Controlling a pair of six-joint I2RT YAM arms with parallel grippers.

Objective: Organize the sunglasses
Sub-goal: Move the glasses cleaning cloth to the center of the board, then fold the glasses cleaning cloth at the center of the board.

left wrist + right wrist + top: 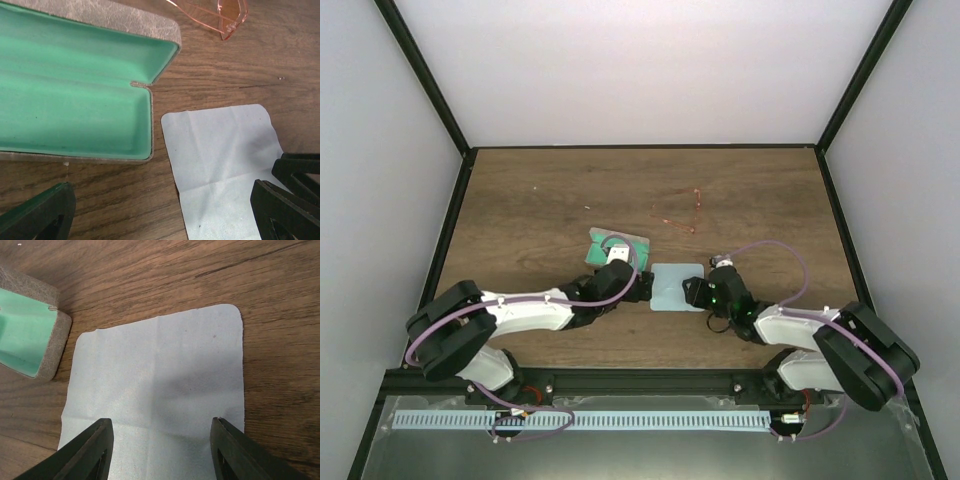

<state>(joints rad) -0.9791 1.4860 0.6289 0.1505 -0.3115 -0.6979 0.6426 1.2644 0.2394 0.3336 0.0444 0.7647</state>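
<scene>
The brown wooden table (520, 190) has three things on it. An open glasses case (75, 90), green inside, sits in front of the left gripper (162, 200), a bit to its left. A flat pale blue cloth (160, 370) lies under the right gripper (161, 427). Thin red sunglasses (220, 15) lie farther out.

The top camera looks down from above and behind me on the whole surface (520, 200). My left wrist camera looks closely down at the open case (75, 100) and the cloth (220, 160). My right wrist camera, also close, shares this cloth and one case corner.
</scene>
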